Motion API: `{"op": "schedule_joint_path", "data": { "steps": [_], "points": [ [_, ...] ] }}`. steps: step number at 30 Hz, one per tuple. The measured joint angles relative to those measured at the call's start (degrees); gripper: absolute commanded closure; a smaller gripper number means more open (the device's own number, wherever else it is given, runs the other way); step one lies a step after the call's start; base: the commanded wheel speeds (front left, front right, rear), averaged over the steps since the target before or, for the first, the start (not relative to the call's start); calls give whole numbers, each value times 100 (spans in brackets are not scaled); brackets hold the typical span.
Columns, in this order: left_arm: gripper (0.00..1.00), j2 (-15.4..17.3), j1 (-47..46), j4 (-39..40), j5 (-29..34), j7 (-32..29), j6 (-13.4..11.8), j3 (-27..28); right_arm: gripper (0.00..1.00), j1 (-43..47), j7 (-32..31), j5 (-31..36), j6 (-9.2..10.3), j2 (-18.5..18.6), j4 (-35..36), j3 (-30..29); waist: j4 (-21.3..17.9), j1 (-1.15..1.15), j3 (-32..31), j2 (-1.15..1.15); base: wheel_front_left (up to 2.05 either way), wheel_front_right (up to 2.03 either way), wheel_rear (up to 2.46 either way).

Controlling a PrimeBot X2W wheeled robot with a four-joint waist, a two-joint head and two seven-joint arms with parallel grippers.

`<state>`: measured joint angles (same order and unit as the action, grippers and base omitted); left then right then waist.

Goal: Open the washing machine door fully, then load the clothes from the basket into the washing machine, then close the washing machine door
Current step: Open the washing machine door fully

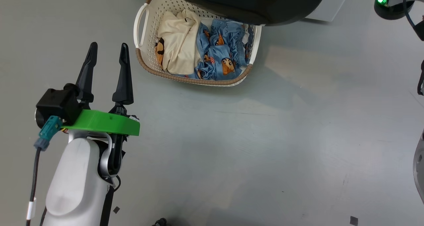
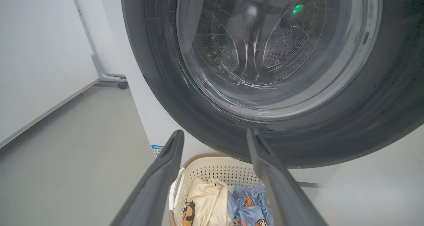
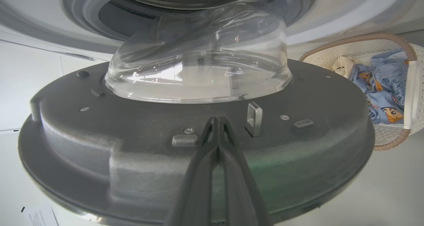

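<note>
Found the left gripper [image 1: 109, 44] spread wide and empty above the grey floor [image 1: 232, 136], just left of the basket [image 1: 212, 82], fingers pointing up the head view. Saw the clothes [image 1: 198, 50] heaped inside the basket: a cream garment [image 1: 179, 37] on the left, light blue printed garments [image 1: 222, 54] on the right. Saw the washing machine door [image 1: 248, 4] overhanging the basket's far end. In the left wrist view, caught the basket between and beyond the parted fingers, under the door's glossy black rim and glass bowl.

In the right wrist view, found the right gripper [image 3: 217, 120] pinched together on nothing, tips at the door's grey inner face, just left of the metal latch hook [image 3: 254, 119] and below the clear bowl. Could not tell touching from just short. Saw the door standing away from the washing machine [image 3: 86, 7], with the basket off to the right, well apart from that gripper.
</note>
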<state>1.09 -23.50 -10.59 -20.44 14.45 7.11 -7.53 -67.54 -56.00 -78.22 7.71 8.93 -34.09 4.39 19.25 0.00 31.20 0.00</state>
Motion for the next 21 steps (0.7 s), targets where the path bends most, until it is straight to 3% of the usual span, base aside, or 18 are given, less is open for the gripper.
{"op": "schedule_joint_path", "data": {
  "steps": [21],
  "points": [
    [0,1,127,32,27,0,0,-36,100,921,-982,-196,0,-310,768,705,57,0,-291,0,0,0,0]
  ]
}}
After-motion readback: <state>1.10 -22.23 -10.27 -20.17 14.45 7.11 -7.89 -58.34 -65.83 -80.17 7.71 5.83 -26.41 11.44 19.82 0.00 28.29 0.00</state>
